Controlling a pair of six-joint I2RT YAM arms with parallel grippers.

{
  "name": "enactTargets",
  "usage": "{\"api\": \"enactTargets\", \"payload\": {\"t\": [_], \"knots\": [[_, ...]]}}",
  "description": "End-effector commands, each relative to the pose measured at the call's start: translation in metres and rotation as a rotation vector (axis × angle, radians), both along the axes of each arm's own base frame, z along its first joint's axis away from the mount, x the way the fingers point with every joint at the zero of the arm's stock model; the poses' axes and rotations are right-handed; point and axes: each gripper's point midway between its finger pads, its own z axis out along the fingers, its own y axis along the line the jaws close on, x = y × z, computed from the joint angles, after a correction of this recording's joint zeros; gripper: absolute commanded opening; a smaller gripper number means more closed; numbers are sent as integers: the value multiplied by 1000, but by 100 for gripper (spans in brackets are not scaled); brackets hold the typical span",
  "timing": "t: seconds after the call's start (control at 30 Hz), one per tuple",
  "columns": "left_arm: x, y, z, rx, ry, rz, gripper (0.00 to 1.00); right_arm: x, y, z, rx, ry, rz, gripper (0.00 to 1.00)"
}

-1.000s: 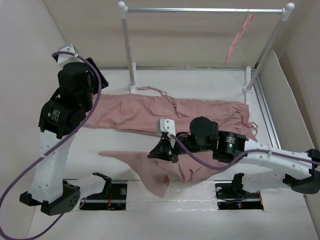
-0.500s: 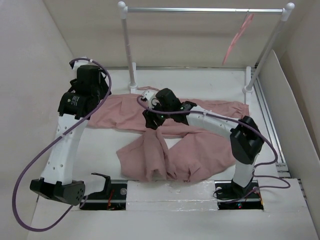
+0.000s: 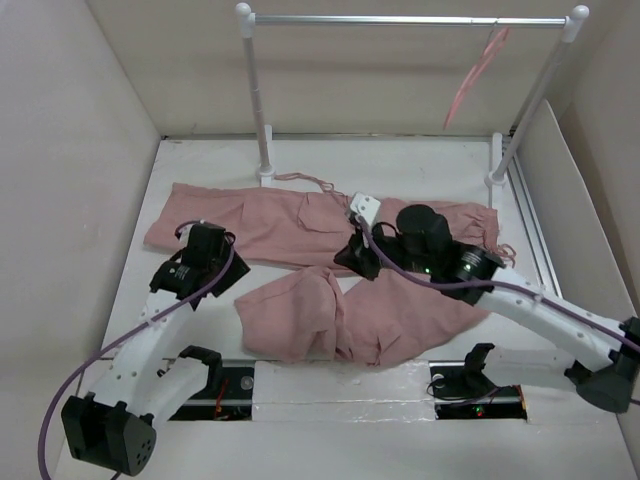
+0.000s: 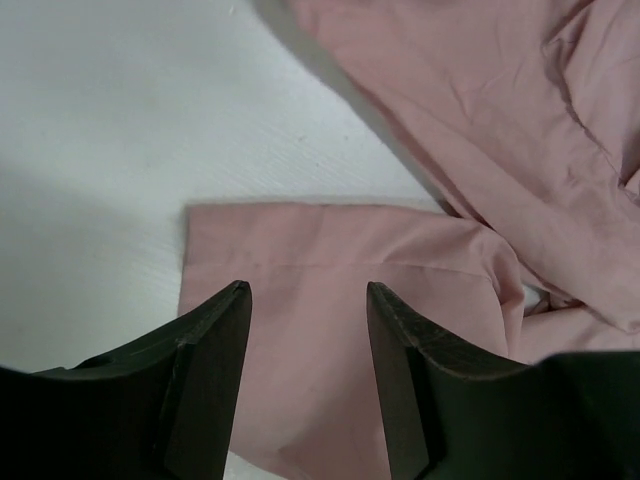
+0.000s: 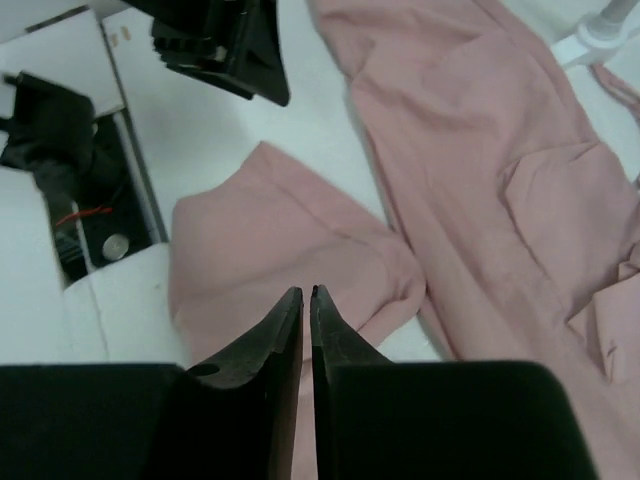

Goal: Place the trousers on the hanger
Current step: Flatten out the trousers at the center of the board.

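The trousers lie in two parts: one leg flat across the far half of the table, the other doubled over in a loose lobe close to the near edge. The hanger is nowhere near them. It hangs on the rail at the far right, well above the cloth.

My left gripper hovers over the folded leg's straight hem with its fingers spread and nothing between them. My right gripper is closed to a sliver over the lobe and holds nothing.

What worries me most is a pinch that takes only the top layer, so the fold peels open instead of lifting. The drawstring trails toward the left rail post and could catch there if I drag the waist. My right arm is high above the cloth, so a sideways sweep shouldn't bunch it.

For room, I have bare table on the left between the two legs, and a clear strip in front of the posts. The right side is tighter — the upright panel and the right post stand close by the waist end. The far leg's cuff sits near the left wall.
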Motion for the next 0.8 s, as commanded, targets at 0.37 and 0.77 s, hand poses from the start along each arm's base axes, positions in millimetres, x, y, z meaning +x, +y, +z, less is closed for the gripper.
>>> {"api": "enactTargets", "payload": {"t": [0.37,0.77], "knots": [[-7,13,-89,-39,146,318,53,-56,-63,-37,-6,103,-47,40],[-6,13,-121,25,244,286,21,-66,-84,-30,37,105,-100,58]]}}
